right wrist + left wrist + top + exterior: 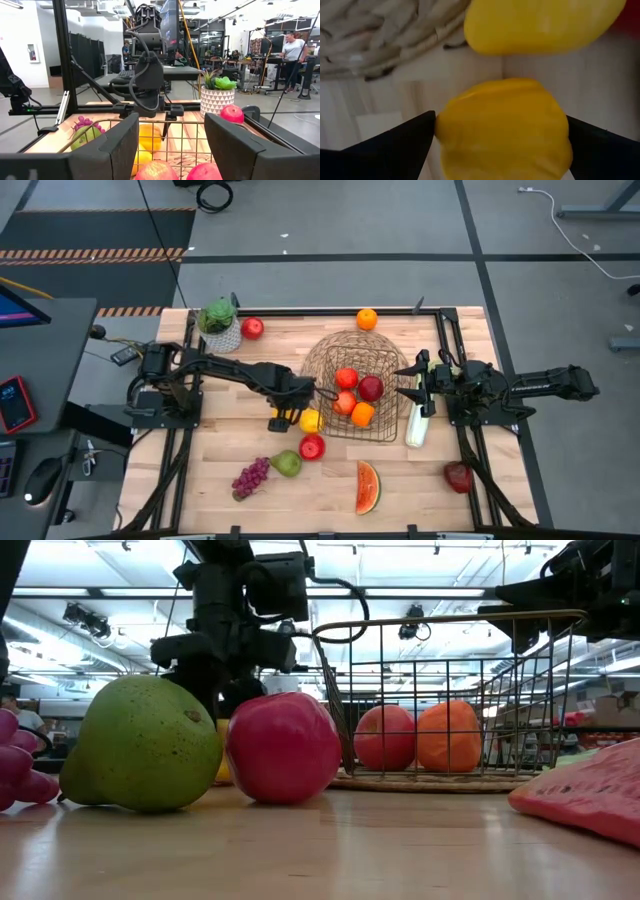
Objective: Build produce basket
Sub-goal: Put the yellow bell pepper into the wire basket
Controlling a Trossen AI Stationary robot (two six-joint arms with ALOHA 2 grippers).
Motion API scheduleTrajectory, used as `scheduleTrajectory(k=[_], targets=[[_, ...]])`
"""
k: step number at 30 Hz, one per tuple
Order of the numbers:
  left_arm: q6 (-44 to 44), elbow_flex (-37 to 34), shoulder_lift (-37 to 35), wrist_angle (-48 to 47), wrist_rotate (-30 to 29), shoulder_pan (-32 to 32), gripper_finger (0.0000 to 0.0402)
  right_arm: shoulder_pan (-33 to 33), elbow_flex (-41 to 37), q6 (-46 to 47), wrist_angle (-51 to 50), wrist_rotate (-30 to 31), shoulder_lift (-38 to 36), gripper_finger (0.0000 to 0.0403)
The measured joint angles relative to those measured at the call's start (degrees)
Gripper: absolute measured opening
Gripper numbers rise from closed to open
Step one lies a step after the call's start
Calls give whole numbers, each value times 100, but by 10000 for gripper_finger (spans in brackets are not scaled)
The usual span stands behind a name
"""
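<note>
The wire basket sits mid-table with four fruits inside, our left gripper is spread wide around a yellow piece just outside its wall, the right gripper hanging part open by the basket's right side, so we reckon a slick rounded piece could squirt loose.

Counted on the table: five apples, two oranges, two yellow pieces, one pear, one grape bunch, one watermelon slice, one celery stalk, one basket, one potted plant.
</note>
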Motion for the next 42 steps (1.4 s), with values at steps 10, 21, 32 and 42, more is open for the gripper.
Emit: scheduleTrajectory(k=[10, 21, 32, 42], targets=[[121, -1, 293, -200, -2, -2, 375, -1, 2, -2, 2, 1, -2, 231], [306, 231, 300, -519, -4, -2, 348, 0, 0, 0, -4, 0, 0, 231], [306, 1127, 300, -1421, -130, -4, 348, 0, 2, -2, -4, 0, -2, 231], [307, 2293, 304, -1970, -197, -4, 348, -2, 2, -2, -7, 0, 0, 231]])
